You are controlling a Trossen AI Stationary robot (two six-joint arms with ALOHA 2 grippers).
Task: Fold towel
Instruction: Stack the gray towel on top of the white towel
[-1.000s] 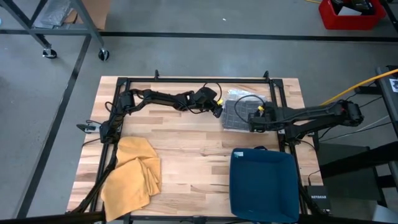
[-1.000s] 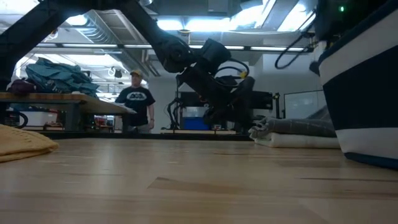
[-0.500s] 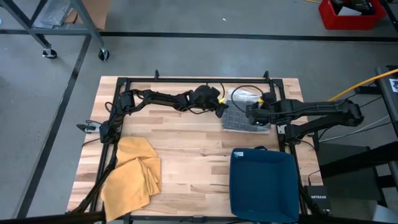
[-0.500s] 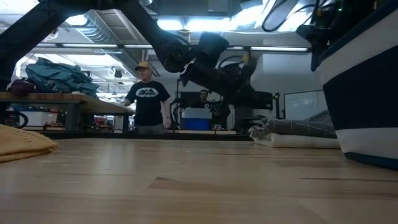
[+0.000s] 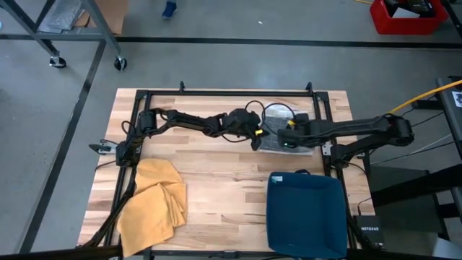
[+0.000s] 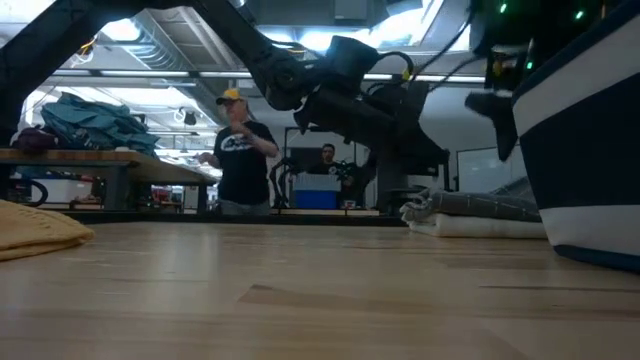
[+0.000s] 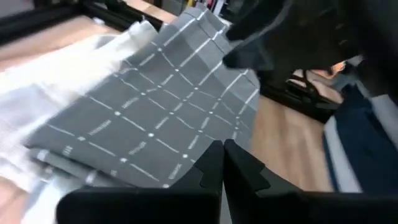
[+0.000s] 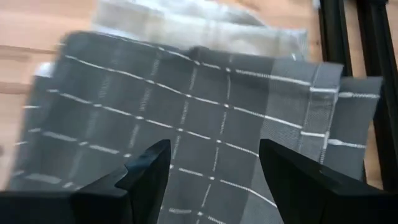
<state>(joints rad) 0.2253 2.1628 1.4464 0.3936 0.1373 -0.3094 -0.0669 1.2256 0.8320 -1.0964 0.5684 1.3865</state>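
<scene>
While the towel (image 5: 278, 139) lies folded at the table's (image 5: 216, 180) far right edge, left gripper (image 5: 255, 141) pressed shut beside it, right gripper (image 5: 287, 139) spread wide above, bare wood in front.

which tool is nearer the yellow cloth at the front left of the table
Left. The left tool, shut, sits at the edge of the grey checked towel, far back from the yellow cloth. The right tool, open over that towel, is farther still.
</scene>
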